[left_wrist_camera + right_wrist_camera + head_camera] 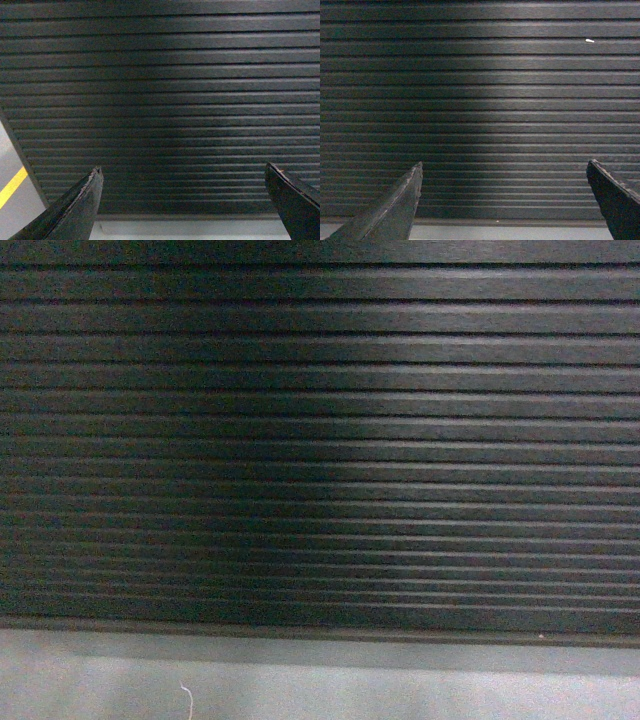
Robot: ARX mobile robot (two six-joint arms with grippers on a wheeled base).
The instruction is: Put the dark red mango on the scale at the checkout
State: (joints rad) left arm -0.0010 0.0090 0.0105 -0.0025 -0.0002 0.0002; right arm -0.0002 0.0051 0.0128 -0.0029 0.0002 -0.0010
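The black horizontally ribbed front of the checkout (320,440) fills all three views, close up. The dark red mango and the scale are out of view. My left gripper (183,172) is open, its two dark fingers spread wide with only the ribbed panel (165,100) behind them. My right gripper (505,167) is likewise open and holds nothing, facing the same panel (480,100). Neither gripper shows in the head view.
A grey plinth (320,680) runs under the ribbed front. At the left edge of the left wrist view there is grey floor with a yellow line (12,186). A small white speck (589,40) sits on the panel.
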